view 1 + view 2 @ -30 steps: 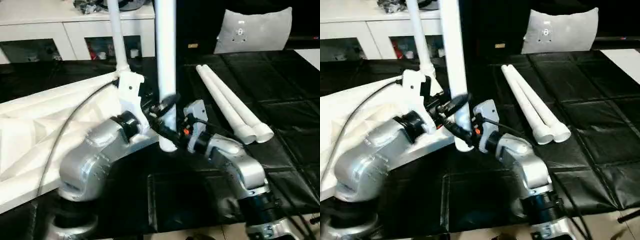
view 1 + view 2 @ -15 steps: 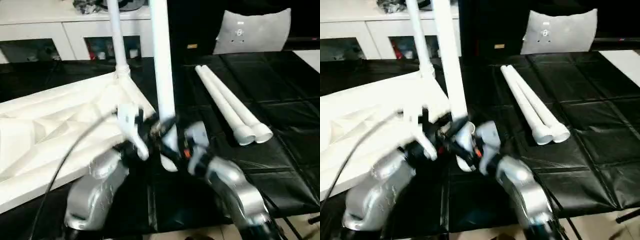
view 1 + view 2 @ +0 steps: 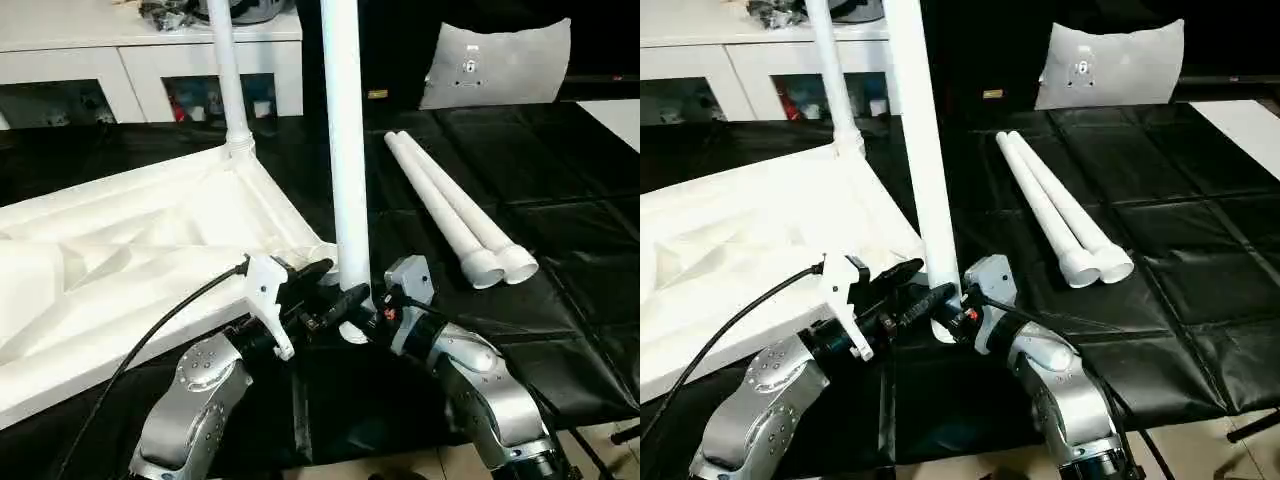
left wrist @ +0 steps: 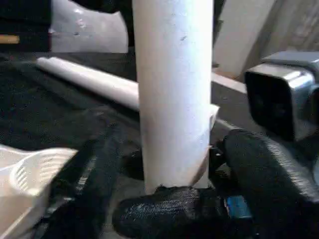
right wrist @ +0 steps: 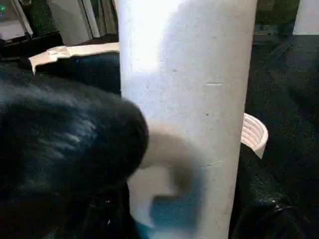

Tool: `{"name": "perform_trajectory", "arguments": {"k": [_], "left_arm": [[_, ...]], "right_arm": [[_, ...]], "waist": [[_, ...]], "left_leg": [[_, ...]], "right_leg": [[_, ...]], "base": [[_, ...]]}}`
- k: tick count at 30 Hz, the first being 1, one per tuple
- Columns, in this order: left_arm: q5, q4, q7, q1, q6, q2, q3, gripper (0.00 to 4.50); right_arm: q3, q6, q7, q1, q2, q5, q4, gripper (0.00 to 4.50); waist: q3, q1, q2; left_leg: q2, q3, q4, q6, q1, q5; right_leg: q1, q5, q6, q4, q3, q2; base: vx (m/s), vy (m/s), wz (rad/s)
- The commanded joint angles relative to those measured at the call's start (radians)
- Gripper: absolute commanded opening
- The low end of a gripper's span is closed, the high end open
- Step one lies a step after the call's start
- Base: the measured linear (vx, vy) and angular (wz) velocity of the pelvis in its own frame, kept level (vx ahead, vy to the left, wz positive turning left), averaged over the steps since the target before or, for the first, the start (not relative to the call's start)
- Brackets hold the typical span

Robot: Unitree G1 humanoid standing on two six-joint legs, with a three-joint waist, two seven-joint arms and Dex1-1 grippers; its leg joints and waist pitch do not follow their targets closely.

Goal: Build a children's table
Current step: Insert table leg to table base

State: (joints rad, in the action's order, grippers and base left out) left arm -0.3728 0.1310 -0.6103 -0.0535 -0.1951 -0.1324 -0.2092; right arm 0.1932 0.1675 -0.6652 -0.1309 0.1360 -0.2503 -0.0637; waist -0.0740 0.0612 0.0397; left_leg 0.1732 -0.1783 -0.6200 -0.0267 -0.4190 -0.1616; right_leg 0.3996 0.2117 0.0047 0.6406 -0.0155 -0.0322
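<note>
Right now both grippers are flanking the foot of an upright leg (image 3: 345,150) beside the near corner socket (image 3: 350,325) of the overturned table top (image 3: 130,250). The right gripper (image 3: 375,312) is pinching the tube; the left gripper (image 3: 325,285) is standing slack beside it, gripping nothing. With one hand steadying it, the leg is being held outside the socket, with its bottom end free. Further back, another leg (image 3: 228,75) is standing in the far corner, and two spare legs (image 3: 450,210) are lying on the black work table (image 3: 560,200).
</note>
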Motion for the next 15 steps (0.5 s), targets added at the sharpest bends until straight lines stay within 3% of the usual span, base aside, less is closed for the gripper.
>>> {"name": "perform_trajectory", "arguments": {"k": [1,3,5,6,7,8,10,13,15], "left_arm": [[-0.066,0.006,-0.038,-0.020,-0.036,-0.001,0.027,3.86],[-0.119,0.022,-0.066,-0.035,-0.085,-0.005,0.038,4.26],[-0.140,0.026,-0.079,-0.043,-0.105,-0.007,0.043,4.28],[-0.173,0.034,-0.093,-0.051,-0.137,-0.009,0.048,4.32],[-0.214,0.046,-0.117,-0.060,-0.181,-0.017,0.048,4.41],[-0.253,0.058,-0.141,-0.067,-0.229,-0.028,0.043,4.47],[-0.309,0.074,-0.185,-0.074,-0.287,-0.048,0.034,4.50],[-0.400,0.092,-0.233,-0.086,-0.373,-0.076,0.041,4.50],[-0.428,0.097,-0.248,-0.093,-0.400,-0.085,0.049,4.23]], "right_arm": [[-0.026,0.024,-0.081,-0.006,0.009,-0.089,0.025,1.93],[-0.033,0.097,-0.167,-0.009,0.038,-0.173,0.061,1.93],[-0.033,0.126,-0.203,-0.012,0.053,-0.200,0.072,1.93],[-0.032,0.156,-0.241,-0.016,0.072,-0.225,0.079,1.93],[-0.031,0.183,-0.291,-0.023,0.097,-0.247,0.078,1.93],[-0.028,0.208,-0.341,-0.029,0.120,-0.269,0.076,1.93],[-0.021,0.256,-0.418,-0.041,0.155,-0.308,0.072,1.93],[-0.010,0.342,-0.520,-0.061,0.211,-0.376,0.074,1.93],[-0.012,0.371,-0.547,-0.071,0.227,-0.400,0.074,1.93]], "waist": [[0.062,0.001,-0.002],[0.062,0.002,-0.005],[0.062,0.004,0.002],[0.062,0.004,-0.001],[0.063,0.005,0.003],[0.063,0.005,0.001],[0.063,0.007,0.002],[0.063,0.009,-0.004],[0.063,0.012,-0.003]], "left_leg": [[0.055,0.033,0.088,-0.022,0.036,-0.340],[0.053,0.031,0.085,-0.009,0.037,-0.326],[0.054,0.031,0.085,-0.004,0.036,-0.315],[0.056,0.031,0.086,-0.004,0.035,-0.311],[0.053,0.031,0.083,-0.005,0.036,-0.309],[0.052,0.030,0.081,-0.004,0.038,-0.308],[0.053,0.030,0.081,-0.002,0.036,-0.301],[0.048,0.028,0.076,0.004,0.036,-0.288],[0.050,0.029,0.077,0.004,0.036,-0.277]], "right_leg": [[-0.023,0.307,-0.147,-0.100,0.045,-0.096],[-0.027,0.286,-0.163,-0.099,0.044,-0.092],[-0.026,0.277,-0.170,-0.097,0.043,-0.092],[-0.027,0.271,-0.171,-0.098,0.042,-0.091],[-0.029,0.272,-0.179,-0.094,0.041,-0.091],[-0.028,0.278,-0.185,-0.095,0.041,-0.091],[-0.029,0.282,-0.190,-0.097,0.041,-0.092],[-0.033,0.296,-0.197,-0.096,0.040,-0.090],[-0.033,0.311,-0.194,-0.098,0.040,-0.091]], "base": [[0.000,0.000,0.00],[0.000,0.000,0.00],[0.000,0.000,0.00],[0.000,0.000,0.00],[0.000,0.000,0.00],[0.000,0.000,0.00],[0.000,0.000,0.00],[0.000,0.000,0.00],[0.000,0.000,0.00]]}}
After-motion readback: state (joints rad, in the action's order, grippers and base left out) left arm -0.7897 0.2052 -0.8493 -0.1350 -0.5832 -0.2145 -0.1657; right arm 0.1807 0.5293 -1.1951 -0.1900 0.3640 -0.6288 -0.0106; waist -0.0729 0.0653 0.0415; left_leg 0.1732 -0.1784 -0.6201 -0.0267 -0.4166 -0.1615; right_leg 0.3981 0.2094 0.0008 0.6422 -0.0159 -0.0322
